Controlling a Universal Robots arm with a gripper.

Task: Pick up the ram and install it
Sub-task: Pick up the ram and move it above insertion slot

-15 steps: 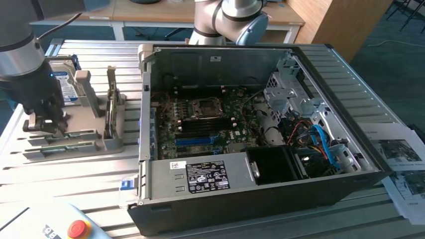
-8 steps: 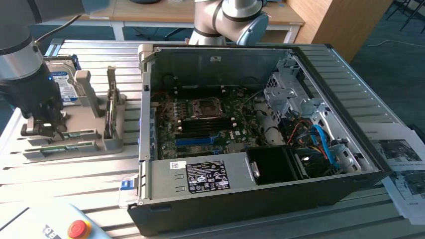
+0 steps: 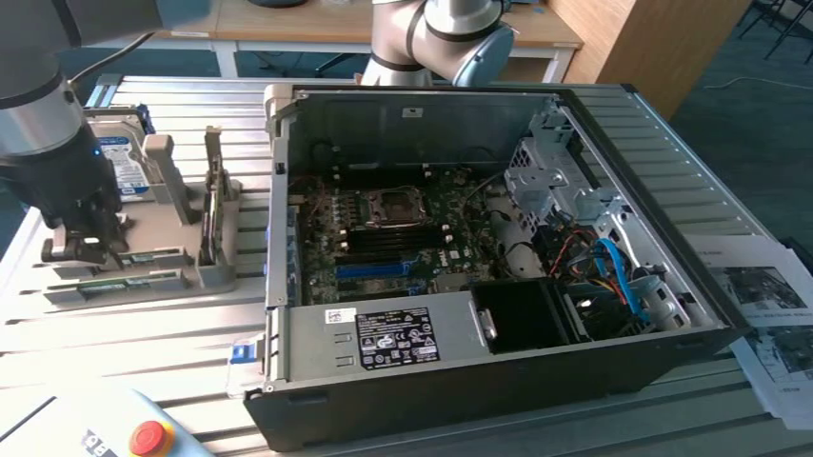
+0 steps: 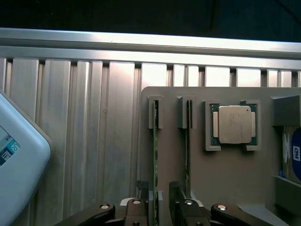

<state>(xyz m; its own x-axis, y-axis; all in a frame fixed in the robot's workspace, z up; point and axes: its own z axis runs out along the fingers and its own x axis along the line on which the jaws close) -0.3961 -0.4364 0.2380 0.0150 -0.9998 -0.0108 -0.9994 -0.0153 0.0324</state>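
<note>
One finger [image 4: 175,195] of the part-open, empty gripper [image 4: 157,193] sat between the ram [image 4: 155,146] and a second stick [image 4: 188,146], risking a snag.

Ribbed brushed-metal table [image 4: 94,141], matt grey plastic holder [image 4: 225,179], thin green circuit-board ram [image 4: 155,150], processor [image 4: 233,124] with smooth satin metal lid, matt black sheet-metal case [image 3: 508,390], printed paper sheets [image 3: 775,305], smooth white plastic pendant [image 4: 19,160]

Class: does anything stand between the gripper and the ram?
Nothing visible does. The open gripper sits directly at the ram, which stands on edge in its grey holder, with the jaws on either side of it.
</note>
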